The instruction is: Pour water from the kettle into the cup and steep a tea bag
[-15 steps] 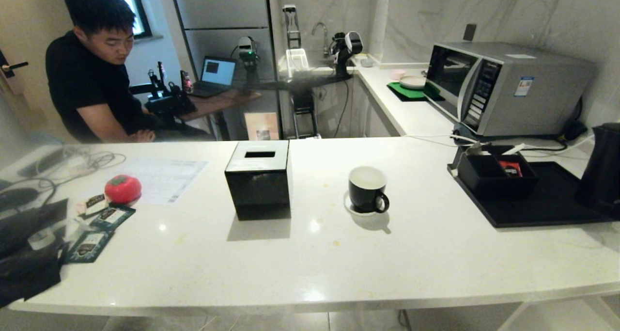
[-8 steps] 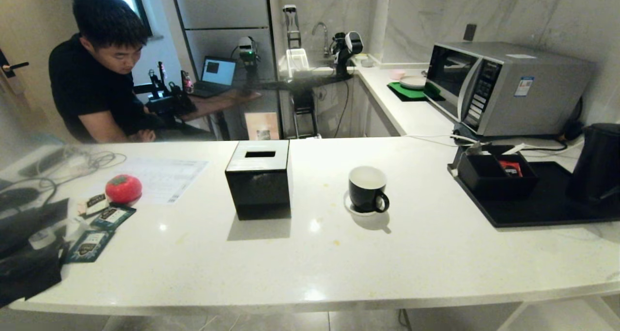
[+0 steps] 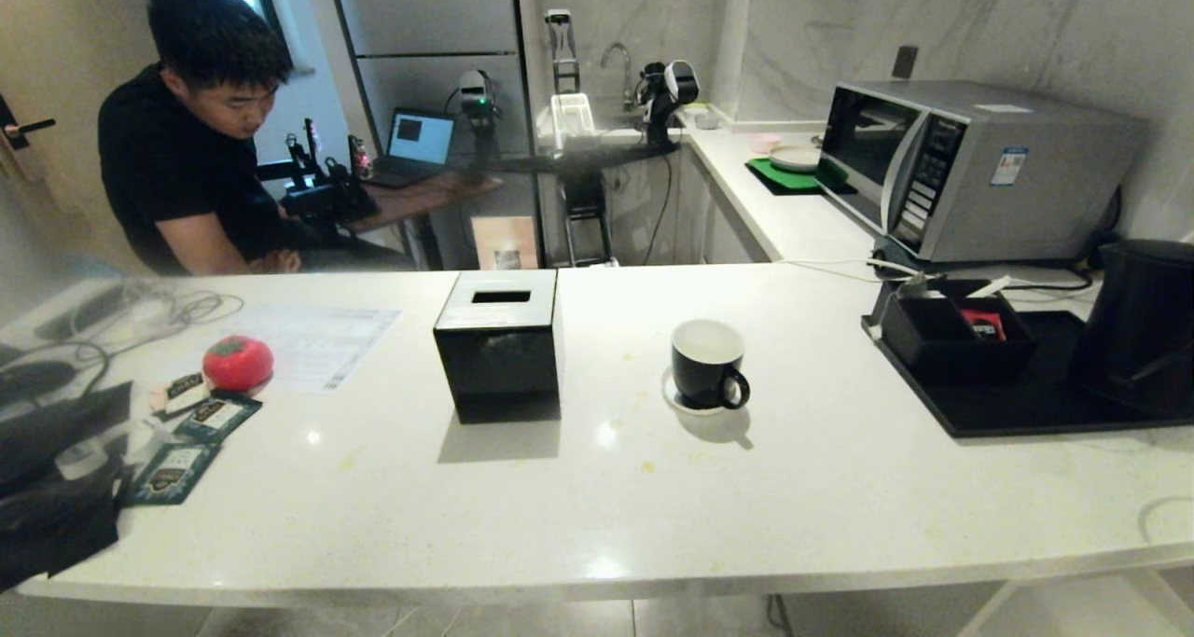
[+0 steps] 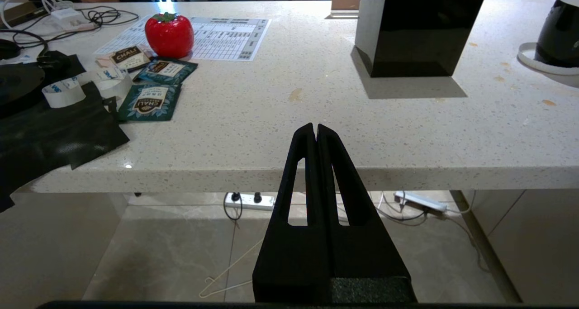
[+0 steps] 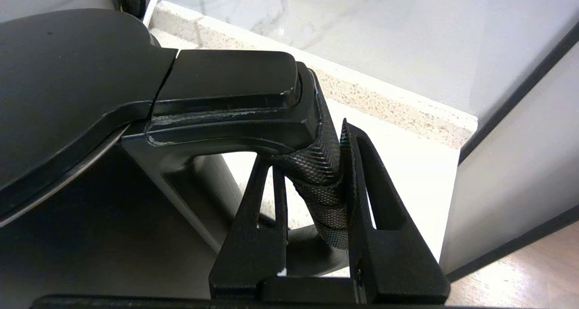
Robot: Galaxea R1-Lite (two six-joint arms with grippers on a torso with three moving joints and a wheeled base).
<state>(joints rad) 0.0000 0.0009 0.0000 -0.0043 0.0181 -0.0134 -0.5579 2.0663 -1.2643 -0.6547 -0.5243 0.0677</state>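
Note:
The matte black kettle (image 3: 1133,325) stands over the right end of the black tray (image 3: 1017,408), cut off by the picture edge. In the right wrist view my right gripper (image 5: 312,164) is shut on the kettle's knurled handle (image 5: 323,187), just behind the lid (image 5: 68,73). The arm itself is outside the head view. The black cup (image 3: 707,362) sits upright on its white saucer (image 3: 673,399) mid-counter, well left of the kettle. No water can be made out in it. Teal tea bag sachets (image 4: 149,102) lie at the far left. My left gripper (image 4: 315,128) hangs shut and empty just off the counter's front edge.
A black cube tissue box (image 3: 499,353) stands left of the cup. A black box (image 3: 956,339) holding a red packet sits on the tray, a microwave (image 3: 970,166) behind it. A red tomato toy (image 3: 237,363), cables and black sheets crowd the left end. A person sits beyond the counter.
The kettle has shifted left over the tray, further into the head view. The person has leaned slightly to the right. The cup and the left gripper have not moved.

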